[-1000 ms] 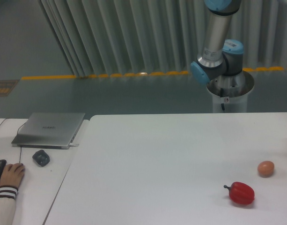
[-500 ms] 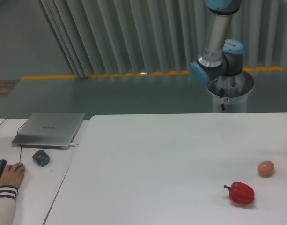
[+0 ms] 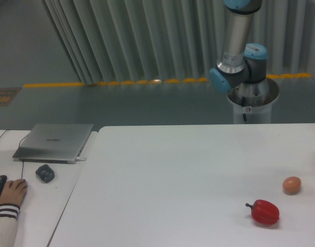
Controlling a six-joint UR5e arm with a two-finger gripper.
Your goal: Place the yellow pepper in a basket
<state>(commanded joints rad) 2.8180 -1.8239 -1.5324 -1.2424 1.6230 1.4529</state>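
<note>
Fixed camera, as you look across the bench [image 3: 188, 170]:
Arm: only the arm [image 3: 238, 51] shows, its base behind the far edge; upper links leave the top.
Hand: out of view, so you cannot tell its state.
Yellow pepper: you won't find it here, nor any basket.
Red pepper [image 3: 264, 211]: near right front edge.
Tan egg-shaped thing [image 3: 292, 184]: just beyond it, apart.
Side desk: closed laptop [image 3: 54, 141], mouse [image 3: 45, 172], a person's hand [image 3: 12, 191].
</note>
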